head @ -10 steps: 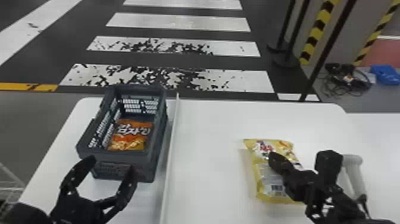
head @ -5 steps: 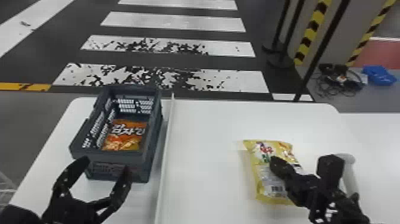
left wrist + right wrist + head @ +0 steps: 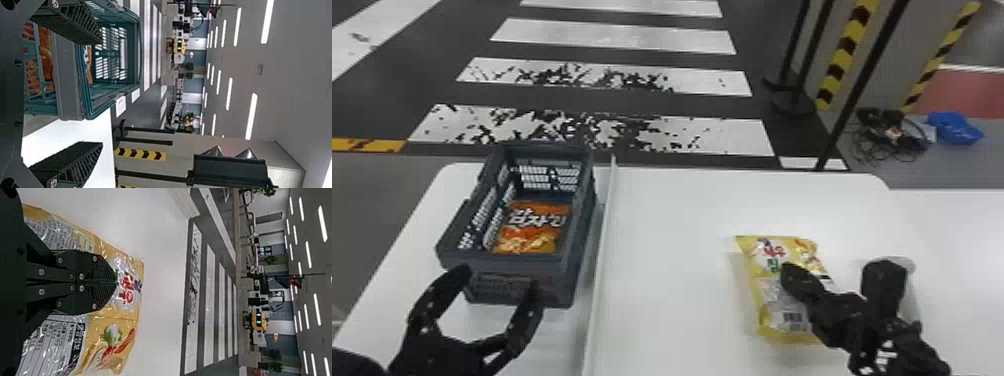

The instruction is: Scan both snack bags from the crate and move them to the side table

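Note:
An orange snack bag [image 3: 534, 227] lies inside the grey crate [image 3: 519, 266] on the left; the left wrist view shows the crate [image 3: 68, 78] with orange packaging [image 3: 46, 55] visible through its side. My left gripper [image 3: 499, 282] stands at the crate's near end, and in its own view the left gripper [image 3: 102, 94] is open with nothing between its fingers. The yellow snack bag [image 3: 767, 280] lies on the table's right part. Over its middle, my right gripper [image 3: 784, 275] is seen; in its wrist view, the right gripper [image 3: 116, 282] is shut, pinching the yellow bag [image 3: 125, 317].
A low raised strip [image 3: 602, 260] divides the white table [image 3: 677, 215] beside the crate. A pale rounded object [image 3: 909, 295] is partly hidden behind the right arm. Another white tabletop [image 3: 962, 225] adjoins on the right. Black posts and striped poles stand beyond.
The head view has shifted, so the scene sits farther left in it. Relative to the divider strip, my right gripper and the yellow bag have moved slightly right. The left fingers remain apart.

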You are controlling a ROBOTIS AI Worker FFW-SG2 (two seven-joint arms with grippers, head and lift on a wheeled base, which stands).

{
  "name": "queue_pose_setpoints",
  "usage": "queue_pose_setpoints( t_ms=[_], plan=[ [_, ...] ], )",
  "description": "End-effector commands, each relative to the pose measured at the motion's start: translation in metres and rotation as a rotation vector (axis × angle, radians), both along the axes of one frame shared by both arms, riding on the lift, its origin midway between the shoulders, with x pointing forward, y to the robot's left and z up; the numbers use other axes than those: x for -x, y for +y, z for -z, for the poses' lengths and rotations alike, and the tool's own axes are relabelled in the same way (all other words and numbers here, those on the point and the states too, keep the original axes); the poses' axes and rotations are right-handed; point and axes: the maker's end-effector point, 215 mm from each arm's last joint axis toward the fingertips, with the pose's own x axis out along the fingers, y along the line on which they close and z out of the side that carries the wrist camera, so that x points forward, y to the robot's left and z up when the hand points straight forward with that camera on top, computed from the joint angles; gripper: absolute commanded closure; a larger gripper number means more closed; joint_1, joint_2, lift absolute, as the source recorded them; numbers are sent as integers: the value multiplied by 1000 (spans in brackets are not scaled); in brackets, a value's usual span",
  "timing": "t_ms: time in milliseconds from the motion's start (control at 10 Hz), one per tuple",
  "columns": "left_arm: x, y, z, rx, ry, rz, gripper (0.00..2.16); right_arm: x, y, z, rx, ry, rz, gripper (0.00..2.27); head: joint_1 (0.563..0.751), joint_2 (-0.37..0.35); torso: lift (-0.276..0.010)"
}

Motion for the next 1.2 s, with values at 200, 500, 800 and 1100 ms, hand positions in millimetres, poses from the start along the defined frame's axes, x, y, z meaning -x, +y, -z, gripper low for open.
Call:
queue_pose_setpoints(
  t_ms=[200, 500, 800, 1100],
  plan=[
    [0, -2, -2, 2, -4, 2, 80, -1, 13, -45, -20, -74, -21, 2101, 695, -63, -99],
    [2, -1, -10, 1, -31, 8, 80, -2, -23, -59, -2, -84, 44, 775, 695, -74, -99],
    [5, 10, -16, -9, -42, -12, 80, 5, -80, -61, 42, -79, 154, 130, 695, -130, -99],
    [5, 15, -9, -12, -27, -21, 80, 8, -153, -45, 112, -38, 252, 124, 695, -197, -99]
  ],
)
